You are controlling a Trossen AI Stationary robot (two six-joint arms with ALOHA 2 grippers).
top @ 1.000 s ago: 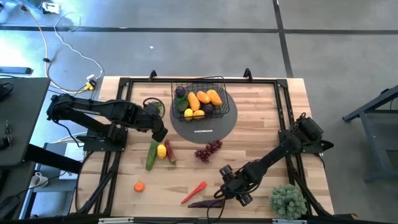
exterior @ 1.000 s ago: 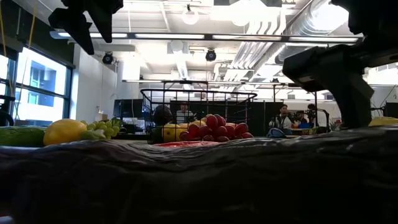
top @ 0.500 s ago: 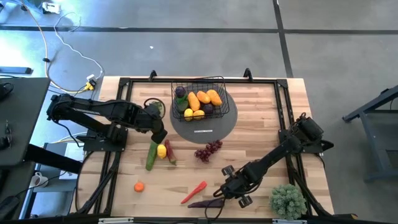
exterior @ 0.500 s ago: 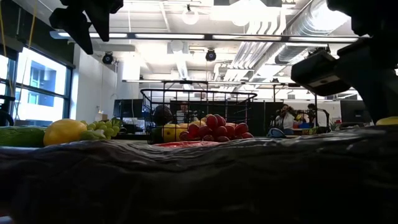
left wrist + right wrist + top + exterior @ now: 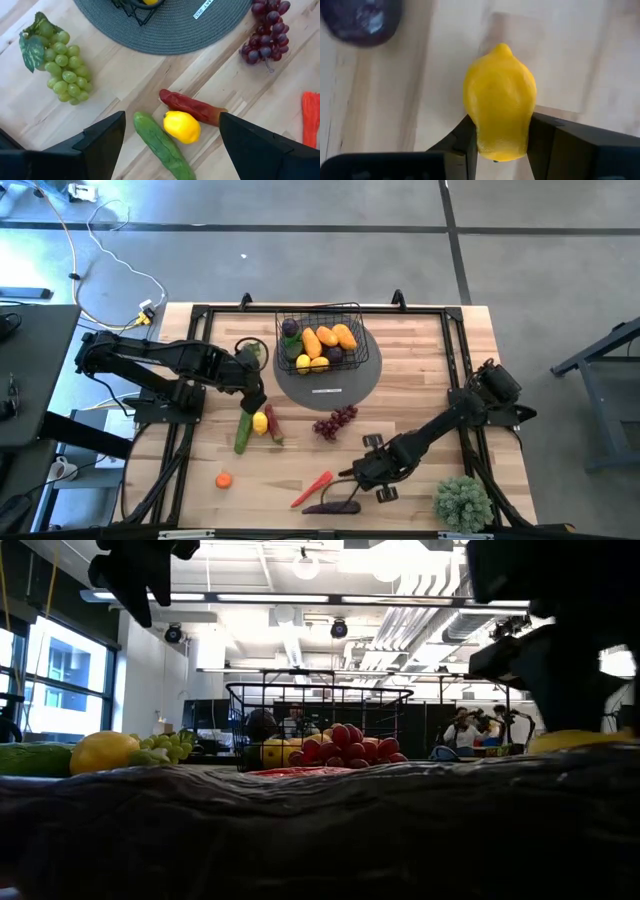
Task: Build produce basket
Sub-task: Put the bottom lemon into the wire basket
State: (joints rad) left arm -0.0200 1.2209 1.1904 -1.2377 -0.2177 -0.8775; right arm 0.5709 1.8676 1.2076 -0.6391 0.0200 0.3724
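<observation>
I had the right gripper [image 5: 352, 484] low in the frame of the high view, right of centre, just above the eggplant [image 5: 330, 507] lying at the bottom edge. Its wrist camera showed both fingers [image 5: 555, 150] pinched against a lemon [image 5: 500, 104] — held clear of the wood, I think, though the overhead view hid the fruit under the arm. A dark purple blob, likely the eggplant [image 5: 361, 20], sat at the upper left of that picture.

The left gripper [image 5: 252, 385] hung left of centre, beside the grey mat [image 5: 362, 381]. Its fingers [image 5: 102, 137] stood wide apart with nothing between them; below them lay the cucumber [image 5: 162, 146], a second lemon [image 5: 182, 127] and the chilli [image 5: 192, 107], all close together, the lemon touching the chilli. Green grapes [image 5: 61, 62] sat at the upper left of that view, purple grapes [image 5: 264, 32] at the upper right.

The basket [image 5: 322, 337] stood on the mat at upper centre, holding orange pieces, a lemon and something purple. On the bare table, a carrot [image 5: 312, 489] lay just left of the right gripper, and a small orange fruit [image 5: 223, 478] further left — well apart from the rest. A potted plant [image 5: 462, 502] occupied the lower right corner.
</observation>
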